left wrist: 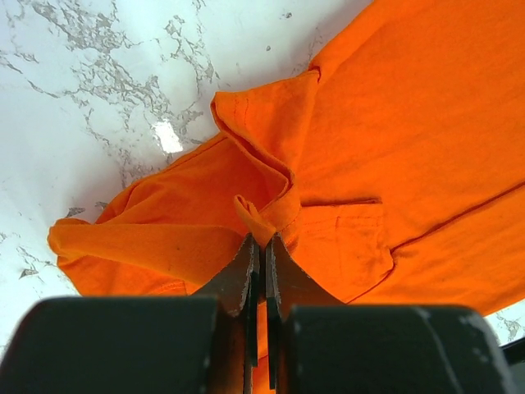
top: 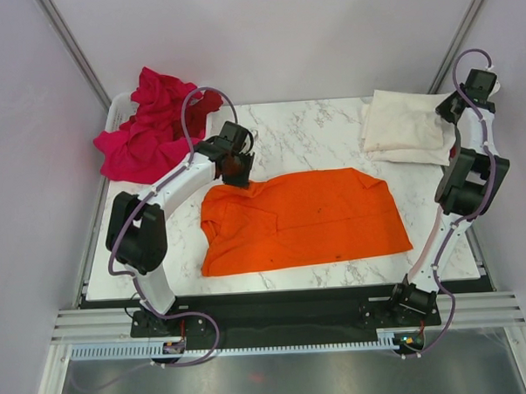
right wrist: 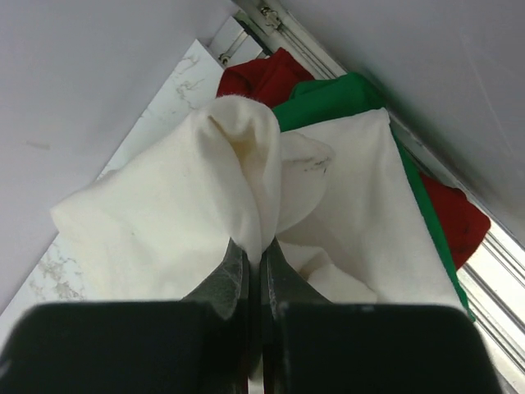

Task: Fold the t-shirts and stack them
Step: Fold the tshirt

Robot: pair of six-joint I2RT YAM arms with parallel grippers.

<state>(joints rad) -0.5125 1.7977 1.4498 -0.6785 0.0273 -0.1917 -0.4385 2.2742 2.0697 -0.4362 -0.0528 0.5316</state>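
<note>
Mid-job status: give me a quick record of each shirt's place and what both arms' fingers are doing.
orange t-shirt: spread on the marble table, partly folded
left fingers: shut, pinching a fold at its far-left corner
cream-white t-shirt: folded, far-right corner
right fingers: shut, pinching the cream-white cloth
pink t-shirts: heaped over white basket, far left
beneath cream-white t-shirt: green cloth, dark red cloth

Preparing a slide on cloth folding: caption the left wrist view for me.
Left gripper shut on a raised fold of the orange t-shirt, rumpled on the white marble tabletop.
</note>
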